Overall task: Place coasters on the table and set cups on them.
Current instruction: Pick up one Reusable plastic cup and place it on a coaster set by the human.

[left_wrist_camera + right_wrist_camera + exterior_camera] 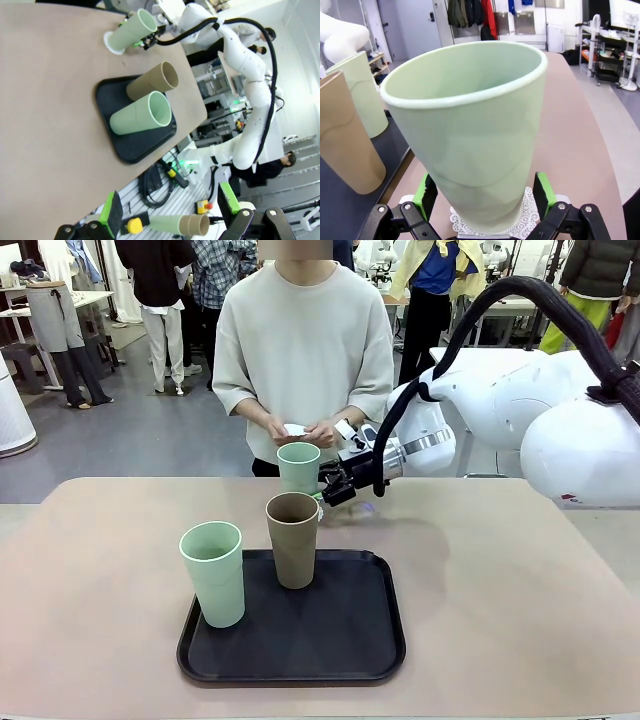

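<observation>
A pale green cup (299, 466) stands on a white lace-edged coaster (530, 220) on the far side of the beige table (500, 590). My right gripper (331, 491) is open around its base, with the green pads (543, 193) on either side; a small gap shows at one pad. On the black tray (350, 640) stand the brown cup (293, 538) and the other green cup (213, 572). The person's hands hold more white coasters (296, 429). My left gripper (170, 210) hangs open beyond the table's near edge with nothing between its fingers.
The person (305, 350) stands at the far edge, right behind the placed cup. My right arm (500, 400) reaches in from the right above the table. Bare tabletop lies left and right of the tray.
</observation>
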